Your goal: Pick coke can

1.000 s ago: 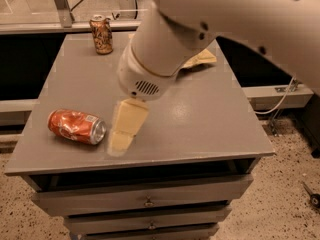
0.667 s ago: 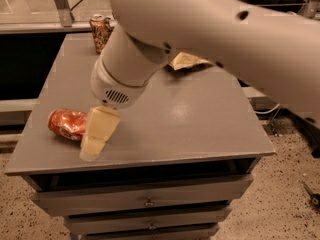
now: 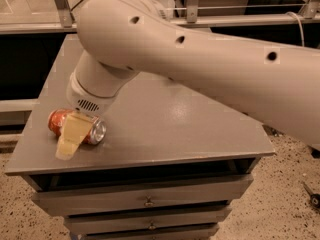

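Observation:
The coke can (image 3: pixel 56 121) lies on its side near the front left corner of the grey table (image 3: pixel 180 129). It is red-orange, with a silver end (image 3: pixel 99 130) facing right. My gripper (image 3: pixel 71 136) hangs from the big white arm (image 3: pixel 200 59) and sits directly over the middle of the can, reaching down in front of it towards the table's front edge. It hides the can's middle. I cannot tell whether it touches the can.
The arm spans the view from the upper right and hides the back of the table. The table's left edge (image 3: pixel 30 134) and front edge (image 3: pixel 150 163) lie close to the can. Drawers (image 3: pixel 147 201) sit below. A rail (image 3: pixel 30 28) runs behind.
The arm has swung left and towards the can. The gripper went from right of the can to over its middle. The arm now hides the darker can and the bag at the back.

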Tool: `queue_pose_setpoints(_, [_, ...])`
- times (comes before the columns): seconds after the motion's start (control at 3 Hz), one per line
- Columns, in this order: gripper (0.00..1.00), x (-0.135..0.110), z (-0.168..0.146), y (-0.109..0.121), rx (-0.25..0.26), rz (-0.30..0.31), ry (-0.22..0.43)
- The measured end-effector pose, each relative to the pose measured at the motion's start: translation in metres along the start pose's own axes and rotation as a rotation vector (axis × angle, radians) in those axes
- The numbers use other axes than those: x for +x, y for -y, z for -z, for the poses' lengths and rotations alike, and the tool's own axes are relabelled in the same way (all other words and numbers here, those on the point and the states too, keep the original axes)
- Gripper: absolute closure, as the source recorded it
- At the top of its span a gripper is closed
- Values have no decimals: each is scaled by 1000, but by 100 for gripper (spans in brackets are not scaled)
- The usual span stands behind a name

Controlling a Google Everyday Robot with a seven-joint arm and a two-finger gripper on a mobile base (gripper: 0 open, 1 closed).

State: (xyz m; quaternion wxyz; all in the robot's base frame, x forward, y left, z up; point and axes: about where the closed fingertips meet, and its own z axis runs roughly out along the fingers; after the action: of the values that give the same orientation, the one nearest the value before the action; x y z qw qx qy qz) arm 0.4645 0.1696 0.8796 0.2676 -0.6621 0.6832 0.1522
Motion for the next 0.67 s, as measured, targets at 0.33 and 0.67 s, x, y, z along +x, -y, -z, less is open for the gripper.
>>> queue_pose_setpoints(0.33, [31,2,-22,9,9,-13,-14])
queue_pose_setpoints(0.67, [54,8,-31,18,21,-26,-26])
